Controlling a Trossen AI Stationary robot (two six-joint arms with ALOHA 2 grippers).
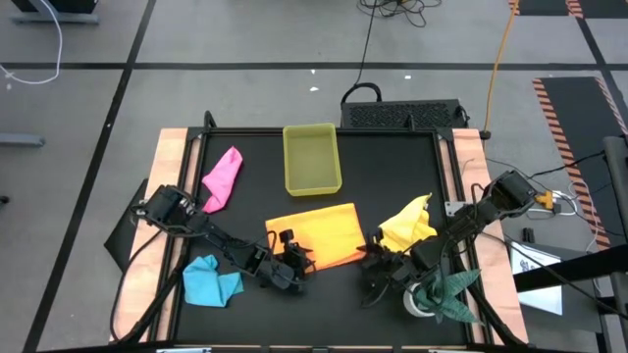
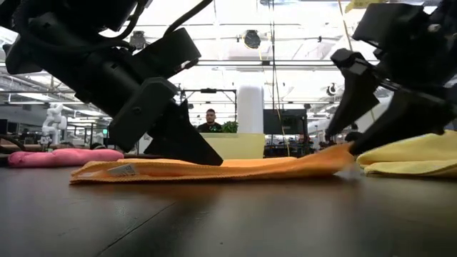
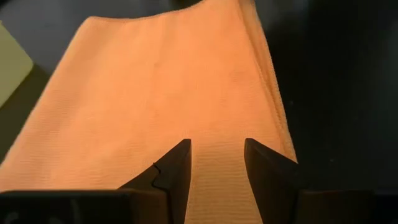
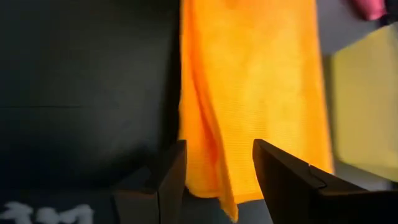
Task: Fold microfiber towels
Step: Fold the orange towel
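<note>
**Two claws meet at the orange towel, mid-surface**

My left claw [image 1: 291,263] sits at the near left end of the orange towel [image 1: 316,235], its fingers [image 3: 176,171] parted a moderate way with the cloth showing between them; they grip nothing that I can see. My right claw [image 1: 376,265] is at the towel's near right corner, jaws also apart, the cloth's edge lying between them in the right wrist view, and in the low view that corner is lifted slightly off the surface [image 1: 392,167].

The orange towel lies flat and roughly rectangular at the middle of the black surface, a small white tag [image 2: 123,170] showing at its left end in the low view. Its long edges run straight; a fold ridge runs along one side.

I count four towels. The pink towel [image 1: 222,178] lies bunched toward the far left, well apart from my arms. The light blue towel [image 1: 211,281] is crumpled at the near left, beside my left arm. The yellow towel [image 1: 408,226] is heaped just right of the orange one, close to my right arm.

One yellow tray [image 1: 312,159] stands at the far middle, just beyond the orange towel. One green plant in a white pot stands at the near right corner. Open black surface remains at far right and between the pink towel and the tray.
</note>
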